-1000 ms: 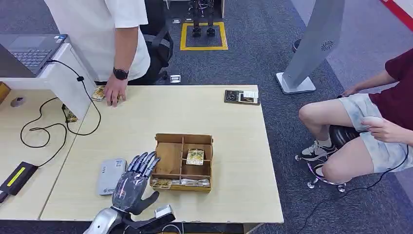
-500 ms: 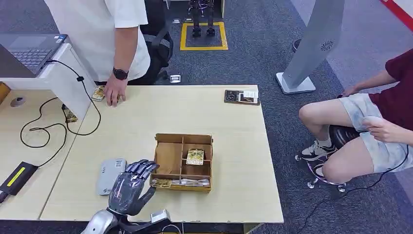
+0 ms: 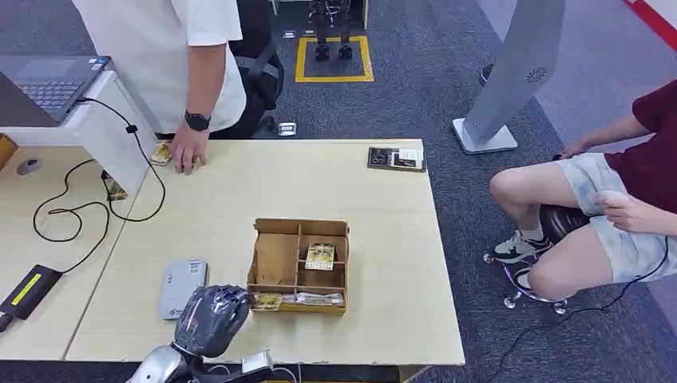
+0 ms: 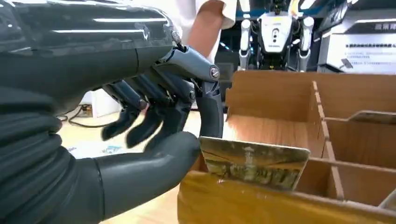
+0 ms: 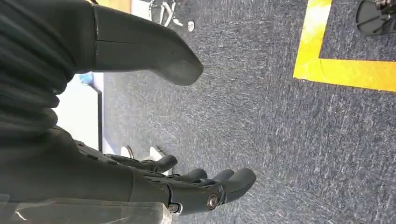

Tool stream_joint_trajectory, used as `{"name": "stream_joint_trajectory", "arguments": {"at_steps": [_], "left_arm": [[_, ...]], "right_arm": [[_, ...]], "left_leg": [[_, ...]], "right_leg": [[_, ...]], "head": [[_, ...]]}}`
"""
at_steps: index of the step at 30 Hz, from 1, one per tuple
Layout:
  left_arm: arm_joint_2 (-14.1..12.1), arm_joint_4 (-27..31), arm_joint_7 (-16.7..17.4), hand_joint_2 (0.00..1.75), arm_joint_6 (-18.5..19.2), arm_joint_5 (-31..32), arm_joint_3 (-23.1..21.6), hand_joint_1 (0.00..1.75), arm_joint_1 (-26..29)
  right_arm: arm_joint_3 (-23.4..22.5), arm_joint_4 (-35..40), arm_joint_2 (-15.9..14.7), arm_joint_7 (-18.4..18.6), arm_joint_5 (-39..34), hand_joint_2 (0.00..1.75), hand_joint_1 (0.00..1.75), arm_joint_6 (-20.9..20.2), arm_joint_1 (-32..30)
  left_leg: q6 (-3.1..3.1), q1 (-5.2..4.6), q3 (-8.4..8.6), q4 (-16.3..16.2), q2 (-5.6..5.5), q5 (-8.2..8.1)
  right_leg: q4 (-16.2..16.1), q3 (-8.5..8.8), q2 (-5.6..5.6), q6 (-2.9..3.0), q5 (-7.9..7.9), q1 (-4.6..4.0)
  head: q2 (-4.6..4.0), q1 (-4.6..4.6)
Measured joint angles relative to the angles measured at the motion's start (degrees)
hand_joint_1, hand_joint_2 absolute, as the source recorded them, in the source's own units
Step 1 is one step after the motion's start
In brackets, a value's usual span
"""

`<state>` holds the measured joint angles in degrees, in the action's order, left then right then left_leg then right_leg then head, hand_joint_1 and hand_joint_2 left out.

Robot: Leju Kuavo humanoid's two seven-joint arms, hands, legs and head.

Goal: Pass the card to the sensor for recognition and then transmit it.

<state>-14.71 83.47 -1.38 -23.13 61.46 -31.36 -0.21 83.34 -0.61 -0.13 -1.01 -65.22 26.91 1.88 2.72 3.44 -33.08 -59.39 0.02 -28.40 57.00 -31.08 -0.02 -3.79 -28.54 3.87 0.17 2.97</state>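
A wooden divided box [image 3: 281, 257] stands in the middle of the table. A yellowish card [image 4: 252, 162] leans upright in its front compartment, seen also as the card [image 3: 266, 301] at the box's front left. My left hand [image 3: 211, 317] is curled at that corner; its thumb [image 4: 154, 161] and one finger [image 4: 210, 112] pinch the card's near edge. Another card [image 3: 320, 255] lies in a middle compartment. The grey-white sensor [image 3: 180, 287] lies flat just left of the box, beside my left hand. My right hand [image 5: 187, 189] hangs over the carpet, fingers apart, holding nothing.
A person in a white shirt stands at the far left edge, a hand [image 3: 188, 150] resting on cards. A seated person [image 3: 607, 199] is to the right. Cables [image 3: 72, 211], a laptop [image 3: 48, 80] and a black device [image 3: 25, 292] occupy the left desk. A small tray [image 3: 396, 158] lies far right.
My left hand's fingers, spread over the box's left edge a second ago, have curled down and drawn back to the box's front left corner, closing on the card.
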Motion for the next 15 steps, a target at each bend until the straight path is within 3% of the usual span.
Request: {"name": "stream_joint_trajectory", "arguments": {"at_steps": [3,4,5,6,15], "left_arm": [[-0.5,0.0,0.0,1.75,0.4,-0.2,-0.3,1.75,0.0],[-0.6,0.0,0.0,1.75,0.7,-0.3,-0.4,1.64,0.0],[-0.7,0.0,0.0,1.75,1.1,-0.5,-0.5,0.38,0.0],[-0.9,0.0,0.0,1.75,1.1,-0.5,-0.6,0.0,0.0],[-0.8,0.0,1.2,1.75,-1.9,0.5,-0.6,0.0,0.5]], "right_arm": [[0.0,0.0,-0.1,-0.1,0.0,1.75,0.0,0.0,0.0],[0.0,0.0,-0.1,-0.1,0.0,1.75,0.0,0.0,0.0],[0.0,0.0,-0.1,-0.1,0.0,1.75,0.0,0.0,0.0],[0.0,0.0,-0.1,-0.1,0.0,1.75,0.0,0.1,0.0],[-0.1,0.0,-0.1,-0.2,0.0,1.75,0.0,0.2,0.0]], "left_leg": [[0.0,0.0,0.0,0.0,0.0,0.0],[0.0,0.0,0.0,0.0,0.0,0.0],[0.0,0.0,0.0,0.0,0.0,0.0],[0.0,0.0,0.0,0.0,0.0,0.0],[0.0,0.0,0.0,0.0,0.0,0.0]], "right_leg": [[0.0,0.01,0.0,0.0,0.0,0.0],[0.0,0.01,0.0,0.0,0.0,0.0],[0.0,0.01,0.0,0.0,0.0,0.0],[0.0,0.01,0.0,0.0,0.0,0.0],[0.0,0.0,0.0,0.0,0.0,0.0]], "head": [[0.0,0.0],[0.0,-0.02],[0.0,0.0],[0.0,0.0],[0.0,0.0]]}}
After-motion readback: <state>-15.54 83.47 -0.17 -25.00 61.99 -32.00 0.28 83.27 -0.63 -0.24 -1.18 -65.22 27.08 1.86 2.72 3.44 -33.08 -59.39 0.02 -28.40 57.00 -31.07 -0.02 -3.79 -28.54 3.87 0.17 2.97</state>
